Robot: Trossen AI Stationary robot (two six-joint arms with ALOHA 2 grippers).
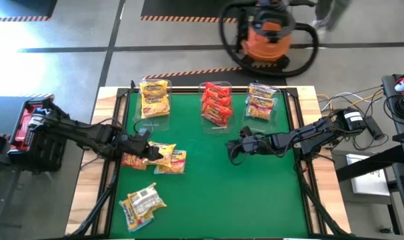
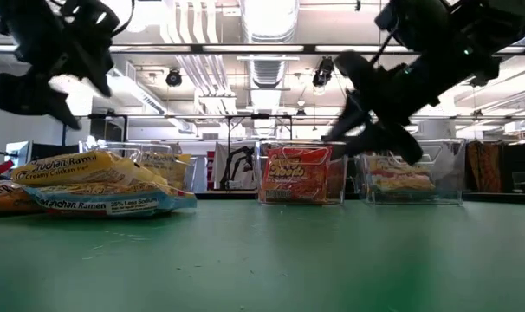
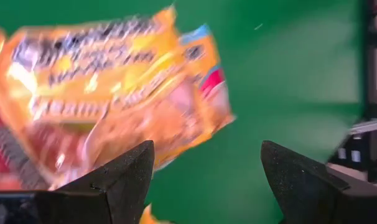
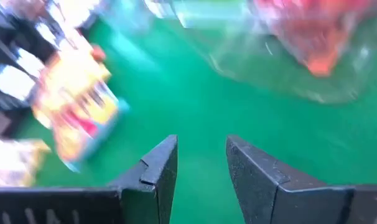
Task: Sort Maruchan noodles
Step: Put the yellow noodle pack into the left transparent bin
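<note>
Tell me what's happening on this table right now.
A two-armed robot is sorting ramen packets into three clear bins at the table's far edge. The left gripper, open, hovers at the loose packets on the green mat. The right gripper, empty, hangs mid-table near the red bin.

- Green mat [image 1: 255, 193]: bare across centre and right front, open passage.
- Three clear bins [image 1: 216, 105]: line the far edge.
- Loose noodle packets [image 1: 163, 157]: clutter left side, two more overlapping near front-left.
</note>
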